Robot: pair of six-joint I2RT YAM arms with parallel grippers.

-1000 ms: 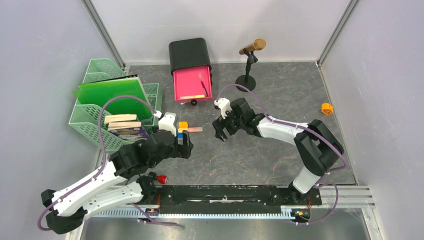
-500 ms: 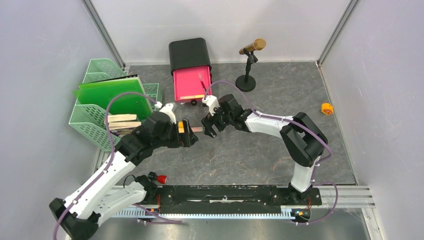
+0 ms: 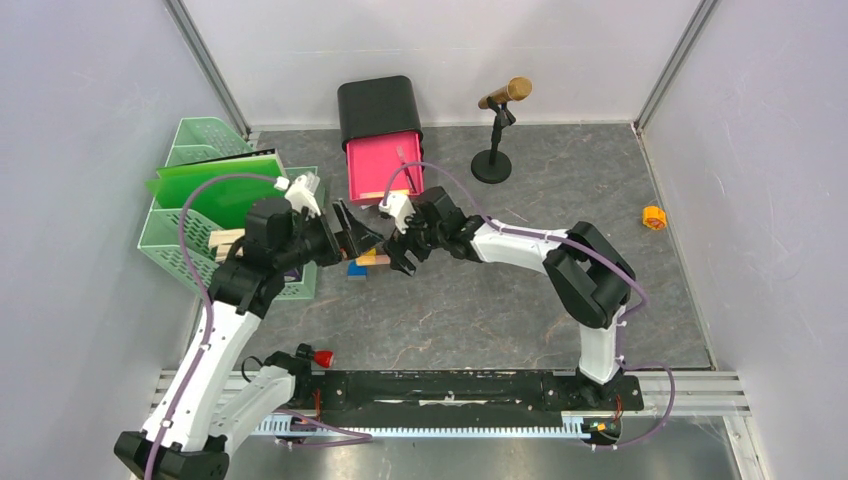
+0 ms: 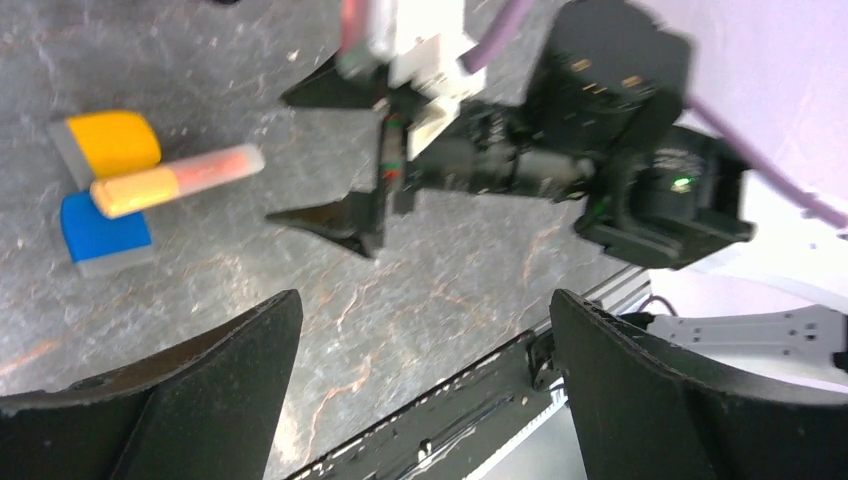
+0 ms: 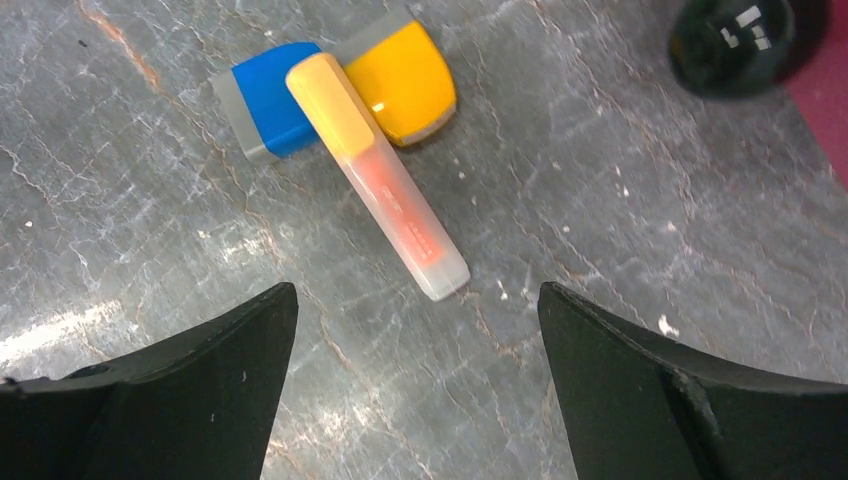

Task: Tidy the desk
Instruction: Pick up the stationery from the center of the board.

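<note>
- The green tray (image 3: 185,245) stands close behind the left gripper (image 3: 354,231), which is spread open and holds nothing.
- Between the 2 grippers, on the desk (image 3: 500,310), the highlighter (image 5: 385,185) lies across the blue eraser (image 5: 262,98) and touches the yellow eraser (image 5: 408,75).
- The right gripper (image 5: 415,300) hangs just over the highlighter, wide open and empty, probably to pick it up.
- There is free room on both sides of the highlighter's bare end, but the pink drawer (image 3: 383,165) is near.

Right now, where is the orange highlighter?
Right wrist view: highlighter lies on the desk under the open right gripper, its cap end across the blue eraser and yellow eraser.
</note>
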